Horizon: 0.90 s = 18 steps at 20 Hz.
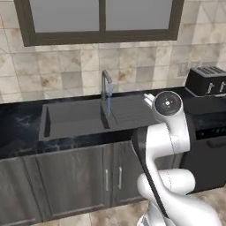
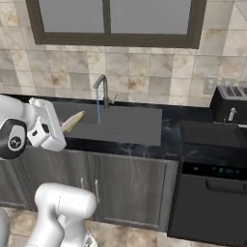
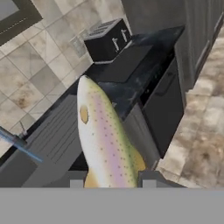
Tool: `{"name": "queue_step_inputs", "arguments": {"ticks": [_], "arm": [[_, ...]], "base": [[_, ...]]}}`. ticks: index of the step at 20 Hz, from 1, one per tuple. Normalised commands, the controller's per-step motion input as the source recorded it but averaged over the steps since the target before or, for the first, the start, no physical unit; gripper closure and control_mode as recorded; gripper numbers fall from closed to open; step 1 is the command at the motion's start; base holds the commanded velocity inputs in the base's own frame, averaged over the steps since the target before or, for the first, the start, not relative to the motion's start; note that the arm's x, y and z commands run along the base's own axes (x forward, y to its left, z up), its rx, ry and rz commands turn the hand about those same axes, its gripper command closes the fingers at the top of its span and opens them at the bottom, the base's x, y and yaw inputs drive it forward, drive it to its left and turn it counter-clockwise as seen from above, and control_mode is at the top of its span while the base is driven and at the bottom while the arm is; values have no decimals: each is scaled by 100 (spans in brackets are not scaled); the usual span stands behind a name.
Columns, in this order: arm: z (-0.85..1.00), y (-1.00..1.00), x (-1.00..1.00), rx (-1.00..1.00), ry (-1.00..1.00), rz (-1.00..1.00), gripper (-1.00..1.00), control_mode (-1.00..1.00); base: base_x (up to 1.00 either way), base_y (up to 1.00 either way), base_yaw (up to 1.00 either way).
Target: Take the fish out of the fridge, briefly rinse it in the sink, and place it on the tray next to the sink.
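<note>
My gripper is shut on the fish, a pale speckled fish with a pinkish stripe, head pointing away from the hand. From the right base camera the gripper holds the fish in the air at the left front of the sink's drainboard. The dark sink basin lies left of the faucet, from which a thin blue stream of water runs. A dark flat tray lies on the counter right of the sink, in front of the toaster; it also shows beyond the fish as the tray. The fridge is out of view.
A black toaster stands at the back right of the black counter. A black appliance front sits under the counter on the right, grey cabinet doors under the sink. A window is above the tiled wall.
</note>
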Motion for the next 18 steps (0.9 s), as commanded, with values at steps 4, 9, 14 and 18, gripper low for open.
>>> {"name": "queue_step_inputs", "arguments": {"ticks": [4,9,14,18], "arm": [[0,0,0,0,0,0,100,100],[0,0,0,0,0,0,100,100],[0,0,0,0,0,0,100,100],[0,0,0,0,0,0,100,100]], "base": [[72,-84,35],[100,-17,9],[54,23,10],[0,38,9]]}}
